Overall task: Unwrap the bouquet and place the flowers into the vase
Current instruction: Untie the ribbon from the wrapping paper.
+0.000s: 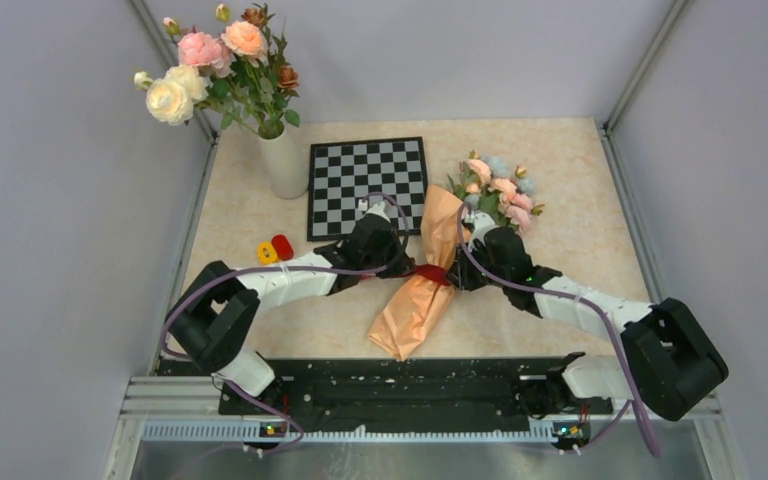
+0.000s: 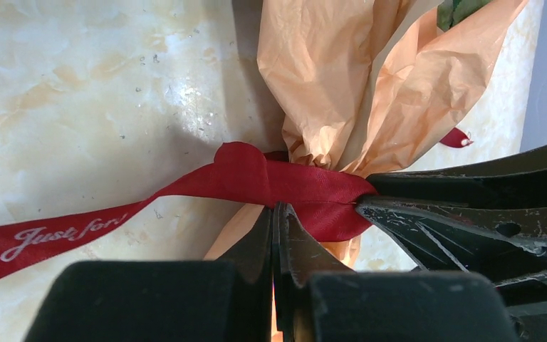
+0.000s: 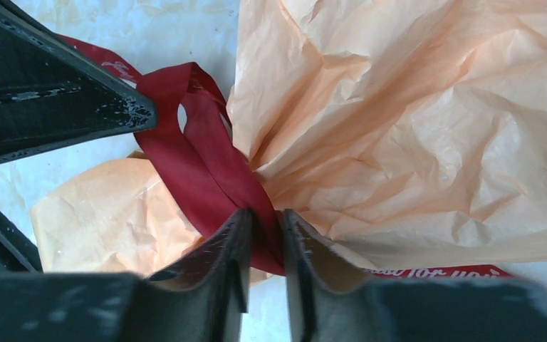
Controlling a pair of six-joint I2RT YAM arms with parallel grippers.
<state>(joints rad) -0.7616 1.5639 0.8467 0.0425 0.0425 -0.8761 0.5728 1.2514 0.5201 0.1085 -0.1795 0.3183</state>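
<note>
Bouquet [image 1: 430, 270] is seen lying flat just nearer than the chessboard's [image 1: 350, 180] right corner, with its flowers [image 1: 500, 190] fanned out to the right of the board and the vase [image 1: 282, 160] standing just left of it. The ribbon [image 2: 256, 178] is not yet undone and is taken at the waist of the paper [image 3: 413, 128] from both sides. The left gripper [image 2: 278, 214] is fully closed, its tips apparently pinching the ribbon's edge. The right gripper [image 3: 265, 228] is closed to a narrow gap with the band caught between. The ribbon should be loosened by drawing one side outward while the other is held steady. Paper should be kept out of either pinch, since it would likely tear.
</note>
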